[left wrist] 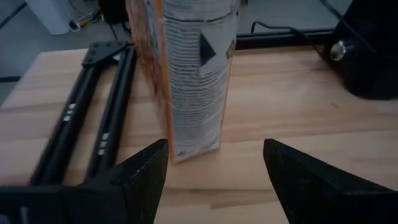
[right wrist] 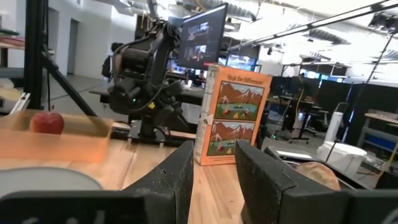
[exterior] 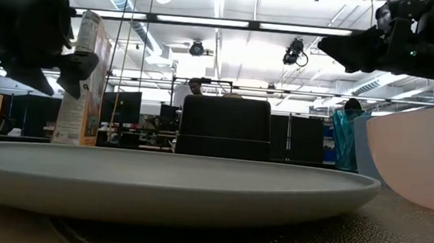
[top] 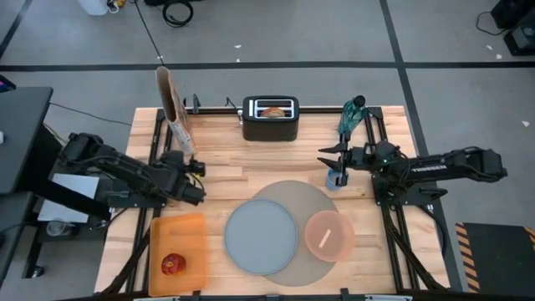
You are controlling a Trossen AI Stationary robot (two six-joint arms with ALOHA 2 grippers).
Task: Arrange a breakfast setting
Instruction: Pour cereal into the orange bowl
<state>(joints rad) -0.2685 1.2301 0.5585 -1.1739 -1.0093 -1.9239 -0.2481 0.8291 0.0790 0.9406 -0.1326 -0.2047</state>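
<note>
While the blue-grey plate (top: 261, 237) and pink bowl (top: 328, 234) already lie on the round grey mat (top: 294, 199), the bagel half (top: 272, 110) sits in the toaster (top: 271, 118) and the red apple (top: 173, 265) on the orange board (top: 177, 241); no spoon is visible. The left gripper (left wrist: 214, 165), fingers apart and empty, faces the upright cereal box (left wrist: 189, 68). The right gripper (right wrist: 214, 169), fingers parted and empty, hovers near the mat's far right edge.

**What sits on my tabletop**

My wooden tabletop (top: 226, 155) carries a black toaster (top: 270, 119) at its far edge and a tall cereal box (top: 174, 109) standing upright near my left side. Toward the near edge lies a large round grey mat (top: 311, 201) and, left of it, an orange board (top: 178, 242). A small blue holder (top: 336, 179) stands just beyond the mat on my right side.
</note>
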